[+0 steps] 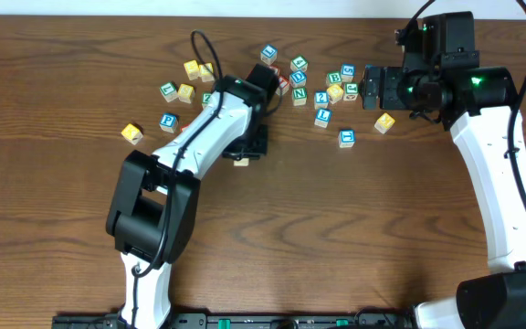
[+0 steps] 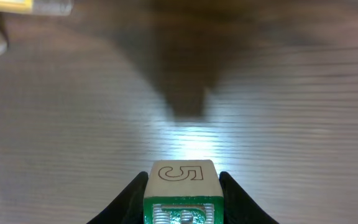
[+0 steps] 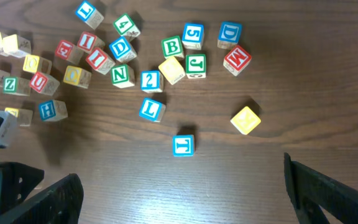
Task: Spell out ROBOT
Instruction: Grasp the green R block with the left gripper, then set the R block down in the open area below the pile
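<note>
Left arm [image 1: 204, 137] reaches from its base at the near edge diagonally up toward the middle of the table [image 1: 336, 238], wrist bent down just below the scattered cubes. Left fingers [image 2: 132, 196] are closed on a green-edged cube [image 2: 182, 186], one finger pressed on each side. The cube's upper face carries an outlined 5, and its letter cannot be read. This cube hangs just above the table. Right arm [image 1: 487, 155] rises along the right side and bends inward at the far edge, with its wrist aimed left at the cluster. Right fingers [image 3: 55, 196] are spread wide, hold nothing and hover short of the cubes. Blue T cube [image 3: 183, 145] sits alone, with a yellow cube [image 3: 245, 119] near it on the right. Green B cube [image 3: 172, 46] lies further in among the pile, a second yellow cube [image 3: 171, 70] just beside it. Blue L cube [image 3: 151, 109] lies between the T and the pile.
</note>
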Tool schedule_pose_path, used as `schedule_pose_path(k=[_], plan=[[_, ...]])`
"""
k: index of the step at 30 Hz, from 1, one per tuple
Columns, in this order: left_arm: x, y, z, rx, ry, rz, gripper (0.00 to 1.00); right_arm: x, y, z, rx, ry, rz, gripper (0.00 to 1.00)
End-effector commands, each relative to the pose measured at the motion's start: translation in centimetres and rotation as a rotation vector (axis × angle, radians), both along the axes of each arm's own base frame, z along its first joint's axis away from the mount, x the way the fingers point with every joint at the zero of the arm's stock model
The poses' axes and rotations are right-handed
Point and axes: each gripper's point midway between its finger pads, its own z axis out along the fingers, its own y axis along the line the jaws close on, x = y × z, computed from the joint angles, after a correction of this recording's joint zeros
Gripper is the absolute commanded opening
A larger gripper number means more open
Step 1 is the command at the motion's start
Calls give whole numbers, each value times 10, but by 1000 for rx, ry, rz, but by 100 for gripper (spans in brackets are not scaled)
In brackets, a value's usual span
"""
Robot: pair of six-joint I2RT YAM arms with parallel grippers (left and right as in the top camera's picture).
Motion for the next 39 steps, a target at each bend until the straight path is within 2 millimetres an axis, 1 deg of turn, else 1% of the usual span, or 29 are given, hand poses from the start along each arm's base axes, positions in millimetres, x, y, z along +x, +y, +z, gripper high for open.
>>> schedule_pose_path(k=[1,2,4,8,9,11,12,13,14,20,25,27,32,33,34,35,36,37,38,39], plan=[[-4,26,-20,30,33,96,32,2,-3,6,-1,-14,-15,99],[-4,29,-25,29,32,98,31,2,-3,6,-1,-14,-15,99],[-2,29,-37,21,16,28,32,2,-3,6,-1,-14,-15,99],[0,19,-39,-36,15,-99,32,2,-3,6,0,-17,-16,99],[0,18,-39,-37,12,-103,32,2,-3,6,0,-17,-16,99],[1,18,-40,-38,8,-102,32,2,-3,6,0,-17,-16,99],[1,18,-40,-37,9,-102,34,2,-3,6,0,-17,-16,99],[1,18,-41,-37,10,-102,41,2,-3,6,0,-17,-16,99],[1,18,-41,-37,10,-102,41,2,-3,6,0,-17,-16,99],[0,18,-41,-37,11,-101,42,2,-3,6,0,-17,-16,99],[0,20,-41,-38,13,-10,40,2,-3,6,0,-14,-16,99],[0,20,-41,-40,13,19,37,2,-3,6,-1,-14,-16,99],[2,18,-38,-44,2,13,38,2,-3,6,-1,-14,-16,99],[6,17,-32,-50,-14,-14,39,2,-3,6,-1,-14,-16,99],[9,16,-25,-54,-26,-25,43,2,-3,6,-1,-15,-16,99],[13,15,-17,-59,-45,-29,44,2,-3,6,0,-15,-16,99],[23,14,4,-78,-94,-33,49,2,-3,6,0,-17,-15,99],[32,15,24,-98,-148,-23,51,2,-3,6,1,-17,-15,99],[36,18,40,-114,-189,-15,51,2,-3,6,1,-17,-15,99],[42,24,66,-133,-254,-15,52,2,-3,6,1,-15,-15,99]])
